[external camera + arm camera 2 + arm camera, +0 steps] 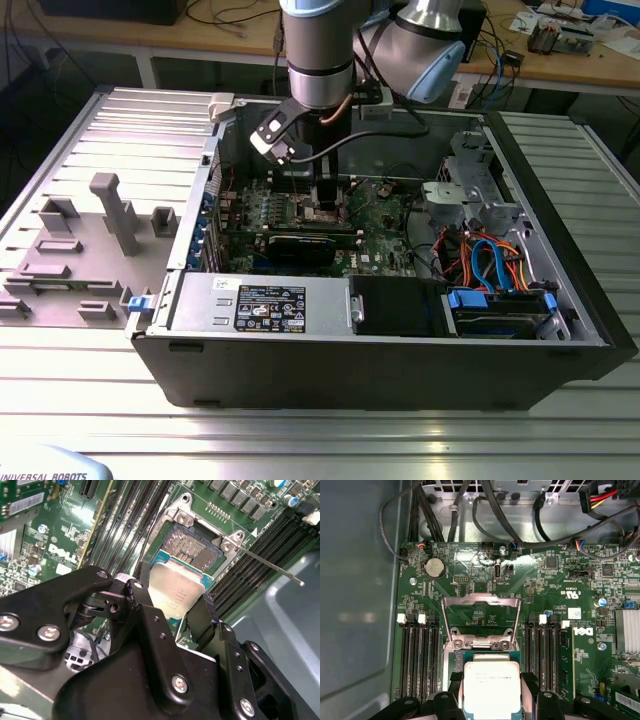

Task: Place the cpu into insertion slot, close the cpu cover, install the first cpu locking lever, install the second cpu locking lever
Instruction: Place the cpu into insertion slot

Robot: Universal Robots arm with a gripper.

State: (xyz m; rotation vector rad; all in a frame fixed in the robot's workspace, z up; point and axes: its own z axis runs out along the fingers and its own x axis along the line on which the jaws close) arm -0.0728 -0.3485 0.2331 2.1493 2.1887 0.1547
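Cpu (177,592), pinched at opposite edges between the black fingers (199,616), sits tilted just over the slot (192,547). Cover (481,599) is swung open behind the slot.

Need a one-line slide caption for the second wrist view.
Hand grips the cpu by its edges, partly over the uncovered insertion slot; a locking lever juts out beside it.
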